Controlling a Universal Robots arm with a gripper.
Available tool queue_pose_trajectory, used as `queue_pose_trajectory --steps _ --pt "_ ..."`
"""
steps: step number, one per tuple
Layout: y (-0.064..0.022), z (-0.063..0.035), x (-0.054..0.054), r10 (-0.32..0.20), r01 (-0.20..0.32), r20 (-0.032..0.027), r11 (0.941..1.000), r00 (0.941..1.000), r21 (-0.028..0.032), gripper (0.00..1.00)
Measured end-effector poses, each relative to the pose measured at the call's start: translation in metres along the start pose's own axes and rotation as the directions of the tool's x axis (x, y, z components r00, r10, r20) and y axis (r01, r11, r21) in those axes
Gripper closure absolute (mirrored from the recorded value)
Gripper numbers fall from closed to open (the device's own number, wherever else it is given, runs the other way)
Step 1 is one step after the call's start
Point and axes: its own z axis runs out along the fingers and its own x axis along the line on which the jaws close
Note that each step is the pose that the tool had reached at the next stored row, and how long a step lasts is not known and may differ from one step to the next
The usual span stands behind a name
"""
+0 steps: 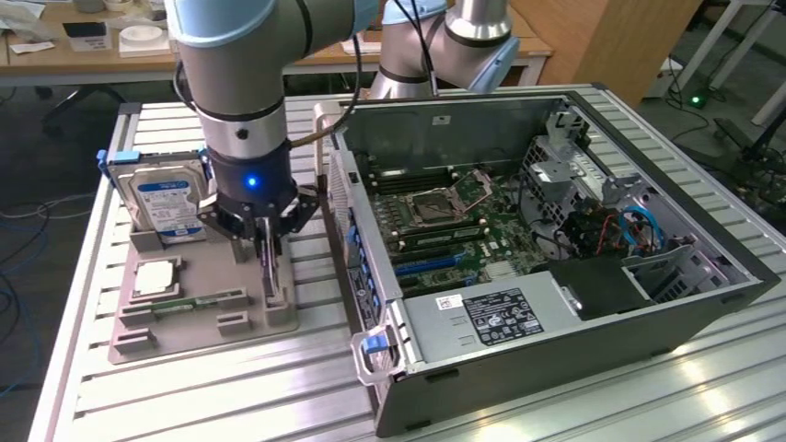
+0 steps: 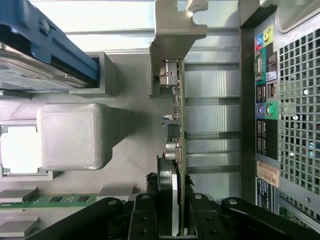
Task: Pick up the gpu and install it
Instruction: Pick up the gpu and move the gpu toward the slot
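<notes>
The gpu (image 1: pixel 269 273) stands on edge in a slot of the grey holder tray (image 1: pixel 184 336), beside the open computer case (image 1: pixel 687 304). My gripper (image 1: pixel 264 241) reaches straight down over it, its fingers closed on the card's two faces. In the wrist view the gpu (image 2: pixel 179 125) shows edge-on as a thin green board with small parts on it. Its silver bracket (image 2: pixel 172 35) is at the end far from my gripper (image 2: pixel 170 200). The card's lower edge sits at the tray slot; I cannot tell whether it has lifted.
In the tray stand a hard drive (image 1: pixel 166 203) with a blue-white label, a processor (image 1: pixel 157 276) and a green memory stick (image 1: pixel 197 302). The case holds the motherboard (image 1: pixel 443 230) and a power supply (image 1: pixel 491 313). Its rear port panel (image 2: pixel 265 100) is close beside the card.
</notes>
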Motion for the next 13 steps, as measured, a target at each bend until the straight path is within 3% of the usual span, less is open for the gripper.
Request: queue_pose_trajectory --steps 8,13 --pt "0.0009 -0.0263 0.000 0.000 0.000 0.0000 1.0000 1.0000 0.0000 0.72" --pt "0.0010 -0.0277 0.000 0.000 0.000 0.0002 1.0000 1.0000 -0.0002 0.72"
